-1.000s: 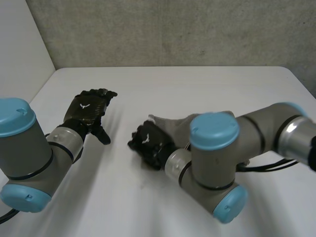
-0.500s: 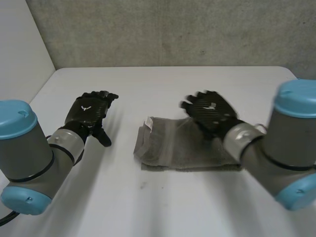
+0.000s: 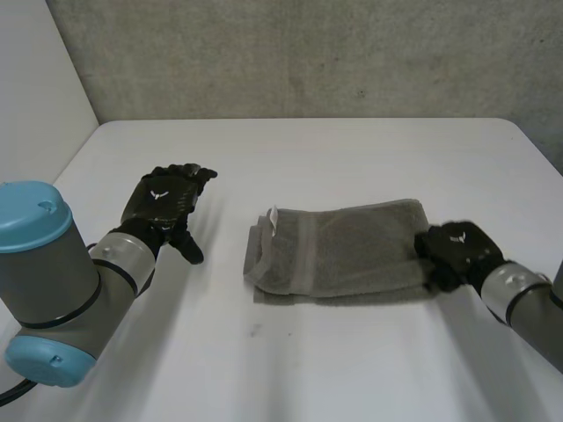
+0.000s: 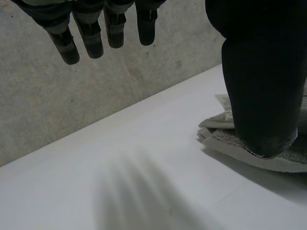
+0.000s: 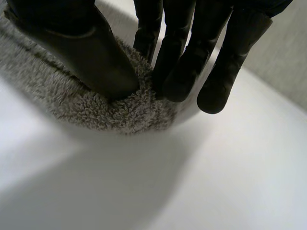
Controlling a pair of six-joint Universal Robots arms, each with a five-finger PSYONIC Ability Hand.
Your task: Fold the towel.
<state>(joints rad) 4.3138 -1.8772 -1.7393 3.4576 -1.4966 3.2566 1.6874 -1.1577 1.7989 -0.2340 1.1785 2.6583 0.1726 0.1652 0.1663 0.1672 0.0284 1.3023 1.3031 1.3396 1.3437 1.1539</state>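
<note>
**Folded towel on the table, with the right hand pinching its right end**

At the left of the head view, the left arm [image 3: 53,272], a grey joint with a light-blue cap, ended in the black left hand [image 3: 165,200]. This hand hovered above the flat white table [image 3: 352,154] with its fingers [image 3: 195,174] extended and slightly spread, holding nothing. In the left wrist view, the fingers [image 4: 91,38] pointed straight out from the palm towards the rough grey concrete wall [image 4: 57,110], and the thumb [image 4: 264,86] stood well apart from them. The hand was well apart from the towel's left end.

Right of the table's centre lay the folded grey-brown terry towel [image 3: 352,251], a flat oblong with its long sides running left to right. At its left end the stacked layers showed as separate edges. A small white label [image 3: 272,216] stood up at the far corner of that end, and a smooth woven band [image 3: 308,255] crossed the pile just beside it.

At the right, the right arm [image 3: 528,308] came in from the near right corner, and the black right hand [image 3: 457,246] sat at the towel's right end. In the right wrist view, its thumb [image 5: 91,52] pressed into the pile on one side of the end. Its curled fingers [image 5: 177,62] closed against the other side, so that a ridge of terry was pinched between them. The rest of the towel lay flat on the table.
</note>
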